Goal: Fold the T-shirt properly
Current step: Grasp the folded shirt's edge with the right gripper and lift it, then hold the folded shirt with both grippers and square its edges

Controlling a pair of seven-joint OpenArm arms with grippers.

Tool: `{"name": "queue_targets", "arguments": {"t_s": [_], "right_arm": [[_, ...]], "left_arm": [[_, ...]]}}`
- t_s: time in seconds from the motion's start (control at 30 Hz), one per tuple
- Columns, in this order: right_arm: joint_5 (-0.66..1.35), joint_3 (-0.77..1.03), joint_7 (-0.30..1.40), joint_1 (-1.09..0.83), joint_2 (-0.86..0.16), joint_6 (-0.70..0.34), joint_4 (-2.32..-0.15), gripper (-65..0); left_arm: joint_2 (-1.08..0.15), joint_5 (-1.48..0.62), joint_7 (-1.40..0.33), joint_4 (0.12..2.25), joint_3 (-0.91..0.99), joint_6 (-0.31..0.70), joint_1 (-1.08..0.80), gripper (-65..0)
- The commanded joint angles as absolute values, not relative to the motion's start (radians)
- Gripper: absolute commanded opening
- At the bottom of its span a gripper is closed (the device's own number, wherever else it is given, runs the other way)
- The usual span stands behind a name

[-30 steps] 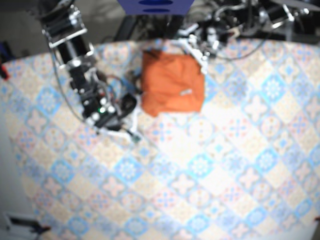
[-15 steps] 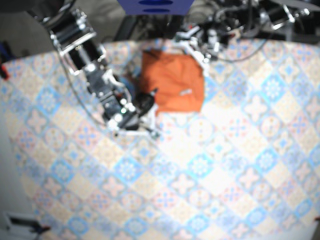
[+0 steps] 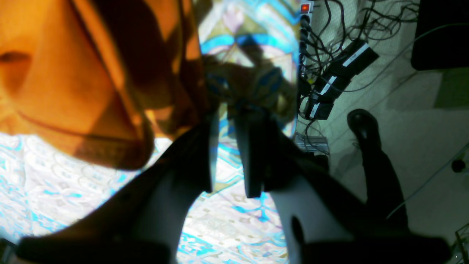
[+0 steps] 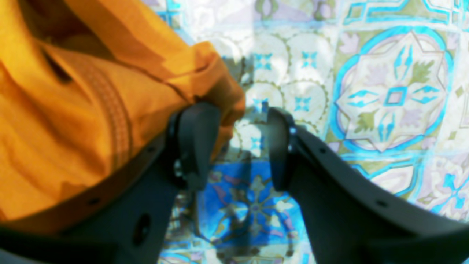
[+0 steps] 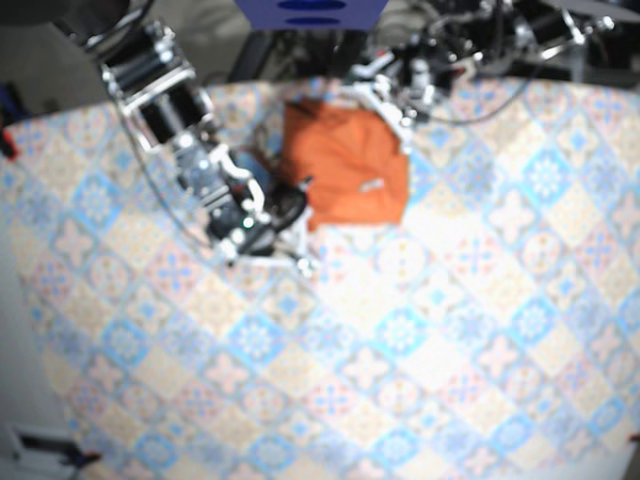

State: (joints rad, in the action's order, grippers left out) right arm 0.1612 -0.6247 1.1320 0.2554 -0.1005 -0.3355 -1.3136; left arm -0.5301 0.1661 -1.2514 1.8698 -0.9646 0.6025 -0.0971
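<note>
Tile-print cloth covers the table [image 5: 420, 330]. The orange T-shirt [image 5: 345, 165] lies near the far edge, gathered into a compact rectangle.

1. Change. Over the last second my right end effector [image 4: 238, 123] has moved only a little, lower beside the T-shirt's near-left corner. The T-shirt has not shifted. My left end effector [image 3: 229, 117] has stayed at the far-right corner.
2. State. The right jaws stand apart and hold nothing: one finger touches the bunched corner, and bare table shows between them. The left jaws stand with a narrow gap, table print shows through it, and no cloth lies between them.
3. Meaning. I judge the main folds done. The right arm is now placed to pinch or tidy this corner, but no grasp is made yet.
4. Views. The base view gives the overall outline and the position of both arms, but it is too blurred to read the jaws. The right wrist view alone shows the stitched hem and the stacked layers at the corner. The left wrist view alone shows the cables [image 3: 329, 73] on the floor beyond the table edge.
</note>
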Motion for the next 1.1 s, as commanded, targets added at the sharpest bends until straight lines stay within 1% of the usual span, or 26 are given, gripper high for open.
{"name": "queue_targets", "arguments": {"t_s": [0.0,0.17,0.27,0.43,0.63,0.93,1.07], "right_arm": [[0.165,-0.624,1.121,0.278,-0.094,-0.335,-1.326,-43.0],[0.165,-0.624,1.124,0.278,-0.094,-0.335,-1.326,-58.1],[0.165,-0.624,1.125,0.278,-0.094,-0.337,-1.307,-63.4],[0.165,-0.634,1.125,0.277,-0.093,-0.338,-1.279,-64.3],[0.165,-0.746,1.129,0.278,-0.096,-0.338,-1.279,-64.3],[0.165,-0.858,1.19,0.278,-0.096,-0.338,-1.282,-64.3],[0.165,-0.88,1.202,0.277,-0.099,-0.338,-1.28,-64.3]], "left_arm": [[-0.536,0.17,-1.244,1.882,-0.958,0.599,-0.079,-54.6],[-0.536,0.166,-1.237,1.83,-0.957,0.599,-0.056,-54.6],[-0.533,0.165,-1.231,1.805,-0.957,0.599,-0.044,-54.6],[-0.512,0.165,-1.208,1.75,-0.957,0.599,-0.015,-54.7],[-0.481,0.165,-1.208,1.713,-0.958,0.599,0.044,-54.7],[-0.453,0.165,-1.187,1.639,-0.957,0.599,0.147,-54.7],[-0.441,0.165,-1.173,1.593,-0.957,0.598,0.193,-54.7]]}}
